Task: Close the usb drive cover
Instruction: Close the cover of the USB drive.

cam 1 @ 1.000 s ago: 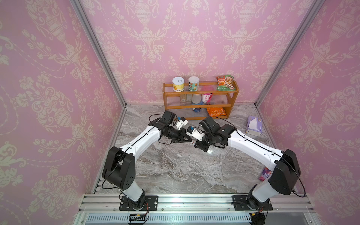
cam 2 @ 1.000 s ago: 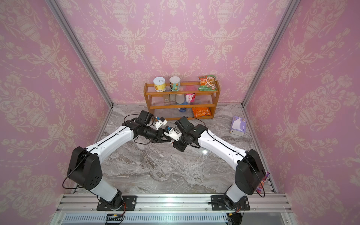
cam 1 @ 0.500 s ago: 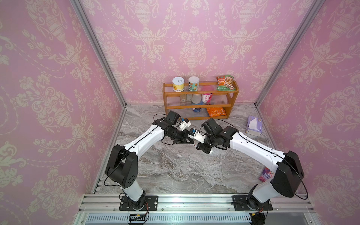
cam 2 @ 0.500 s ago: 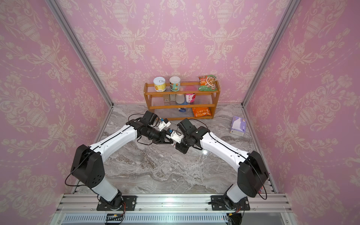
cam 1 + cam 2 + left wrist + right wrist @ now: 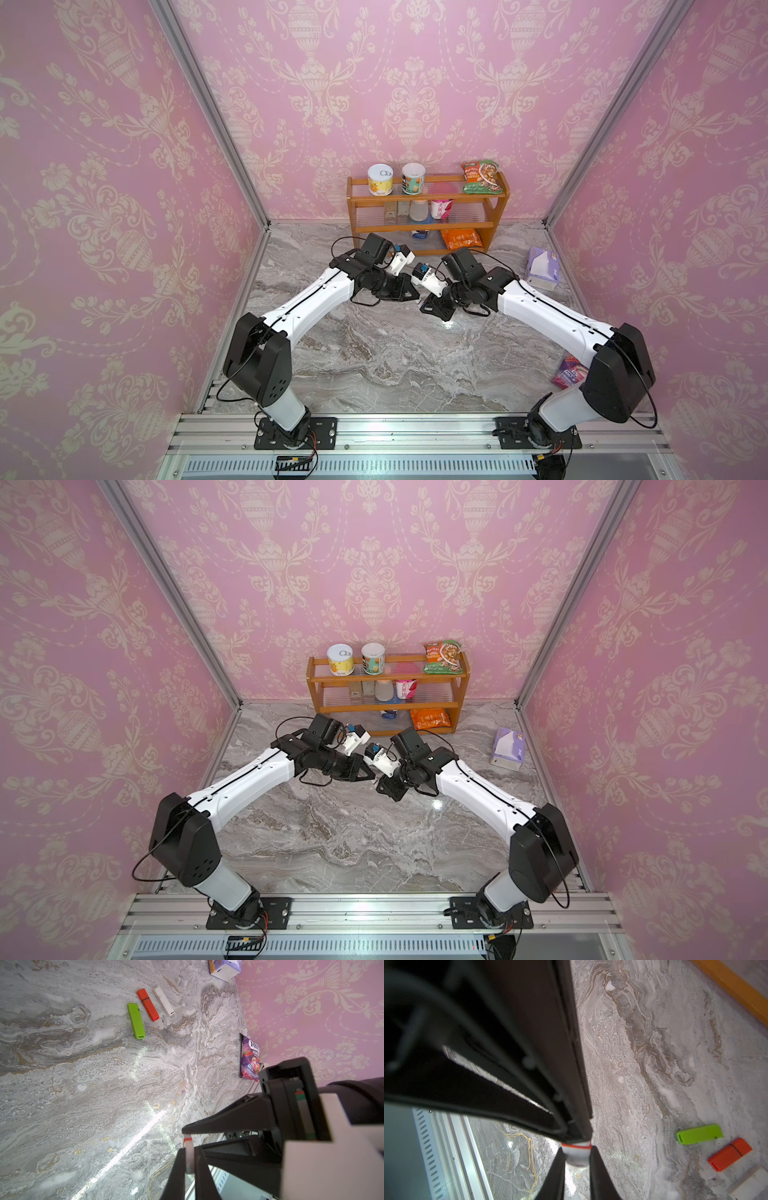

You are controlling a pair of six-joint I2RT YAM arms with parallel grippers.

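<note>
usb drive [image 5: 576,1157], white with an orange band, is up in the air over the middle of the marble table [image 5: 374,365], pinched by both grippers. left gripper [image 5: 188,1152] is clamped fully closed on its thin side. right gripper [image 5: 576,1150] is nearly closed across its wider face. can't tell if the cover is seated. risks: 2 grips on 1 tiny part, so any off-axis push could cock the cover or pop the drive out. the crowded fingertips could also lever it loose and drop it.
</note>
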